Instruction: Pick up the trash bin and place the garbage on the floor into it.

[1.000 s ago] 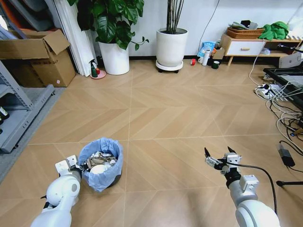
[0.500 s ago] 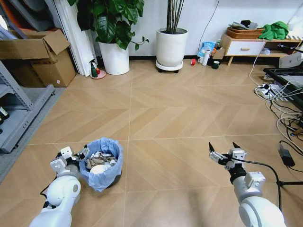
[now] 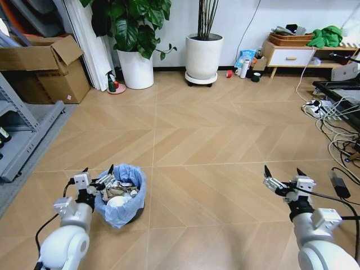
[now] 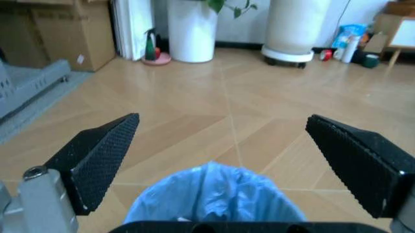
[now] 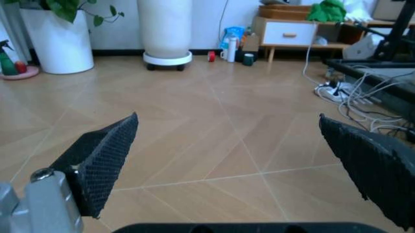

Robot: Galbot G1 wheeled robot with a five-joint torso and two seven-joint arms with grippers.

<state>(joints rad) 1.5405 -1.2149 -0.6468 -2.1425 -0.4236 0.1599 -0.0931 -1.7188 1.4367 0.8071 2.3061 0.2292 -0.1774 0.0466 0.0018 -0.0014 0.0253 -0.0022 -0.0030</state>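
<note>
Now, item one: trash bin (image 3: 120, 197), small and round, blue bag folded over its rim, standing on the wooden floor (image 3: 197, 146) at about 8 o'clock in the head view. Contents: crumpled white paper and printed wrappers heaped inside, a white rounded piece on top. No loose litter can be made out on the open boards around it.

Item two: left gripper (image 3: 97, 174), at the bin's 9 o'clock rim. A second ago it lay tucked against the bin's side; it has since lifted and swung clear, fingers spread wide, gripping nothing. From its wrist camera the blue bag (image 4: 214, 196) sits low between the two dark pads (image 4: 97, 158), untouched.

Item three: right gripper (image 3: 283, 173), at 4 o'clock, well apart from the bin. It has drifted outward and a little nearer the robot over the last second, fingers spread wide, empty, bare floor ahead of it.

Reading: bin released and upright, litter inside, both arms backing off. The job looks finished or very nearly so.

Surroundings: two white plant pots (image 3: 203, 56) at 12 o'clock; cardboard box (image 3: 45, 67) at 10 o'clock; cables (image 3: 337, 135) at 3 o'clock.
</note>
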